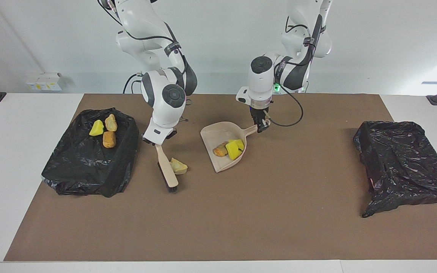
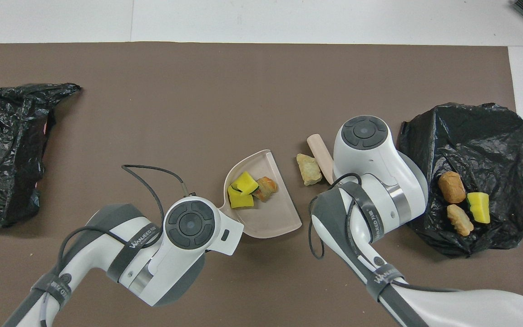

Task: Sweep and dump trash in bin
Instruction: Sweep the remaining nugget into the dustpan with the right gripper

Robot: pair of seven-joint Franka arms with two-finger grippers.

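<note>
Beside the dustpan (image 1: 222, 146), your right gripper (image 1: 157, 141), clamped on the brush (image 1: 166, 170), must push the last chunk (image 1: 178, 166) in; left gripper (image 1: 261, 127) grips the pan's handle

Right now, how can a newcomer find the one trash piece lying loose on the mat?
Start at the beige dustpan mid-table, then move toward the right arm's end. Against the brush lies a pale tan chunk, the only piece on bare mat.

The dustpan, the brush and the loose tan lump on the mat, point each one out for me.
dustpan (image 1: 218, 134): facing view, bare floor of the pan.
brush (image 1: 166, 172): facing view, back of the pale head.
loose tan lump (image 2: 309, 169): overhead view, middle of the lump, beside the brush.
</note>
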